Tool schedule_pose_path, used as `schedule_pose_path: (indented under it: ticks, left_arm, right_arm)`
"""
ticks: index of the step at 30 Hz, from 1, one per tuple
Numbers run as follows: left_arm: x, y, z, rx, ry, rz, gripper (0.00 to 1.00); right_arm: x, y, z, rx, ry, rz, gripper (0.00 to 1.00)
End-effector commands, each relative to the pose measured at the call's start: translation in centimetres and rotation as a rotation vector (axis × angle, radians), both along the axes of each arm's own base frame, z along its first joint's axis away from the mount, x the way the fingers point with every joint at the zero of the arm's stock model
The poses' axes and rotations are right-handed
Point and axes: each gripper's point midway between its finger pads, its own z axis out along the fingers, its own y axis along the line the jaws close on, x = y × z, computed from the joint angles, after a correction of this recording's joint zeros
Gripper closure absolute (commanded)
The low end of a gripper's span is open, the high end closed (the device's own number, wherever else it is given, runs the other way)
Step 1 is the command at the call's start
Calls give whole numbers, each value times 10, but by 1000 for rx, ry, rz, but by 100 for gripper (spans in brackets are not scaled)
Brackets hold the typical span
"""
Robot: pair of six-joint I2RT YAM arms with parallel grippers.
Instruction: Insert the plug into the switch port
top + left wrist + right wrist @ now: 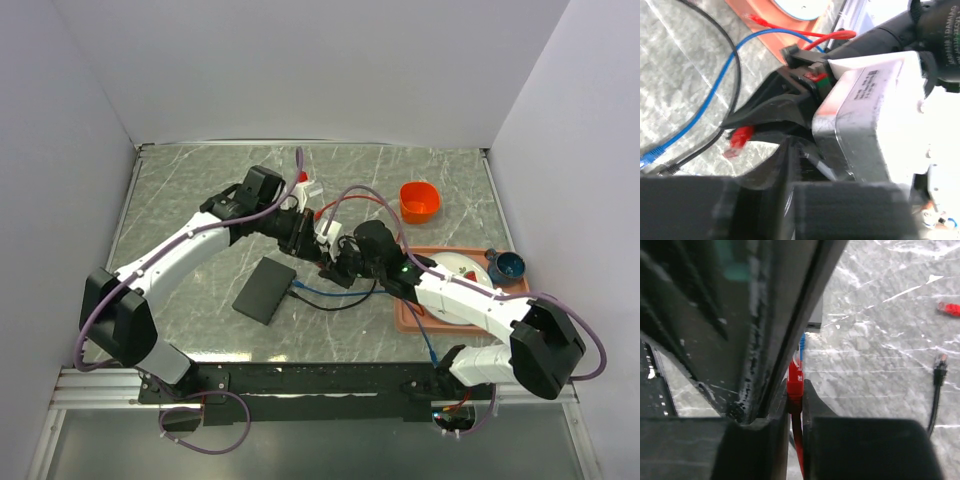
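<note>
Right tool [795, 396] clenched on the red cable plug [795, 376], nose pointing away from the wrist. Thin matte-black switch box [265, 290] lies flat on the grey marble worktop [200, 190], just left of that tool (blue cable [325, 294] meets its facing edge, so the switch port is likely there). Left tool [298, 230]: can't tell its grip.

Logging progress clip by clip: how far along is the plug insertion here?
Done: the right gripper is shut on the red plug. In hand: it holds that plug above the table, just right of the black switch box, with the left gripper close beside. Left: lining up with a port and pushing in; the plug does not yet reach the box.
</note>
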Motion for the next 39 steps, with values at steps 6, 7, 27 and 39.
schedule_pose_path:
  ticks: [6,7,27,39]
  left_arm:
    - [57,26,30,14,-318,312,39]
    - [55,30,43,-17,-367,334,36]
    - [-69,14,130,-570,-659,-83,17]
    - [-62,-7,114,-477,-625,-48,27]
  right_arm:
    - [-28,8,52,193,41,152,100]
    - [-27,2,62,231,48,153,100]
    - [-114,-23,140,485,196,625,100]
    - [-110,-23,144,505,206,603,100]
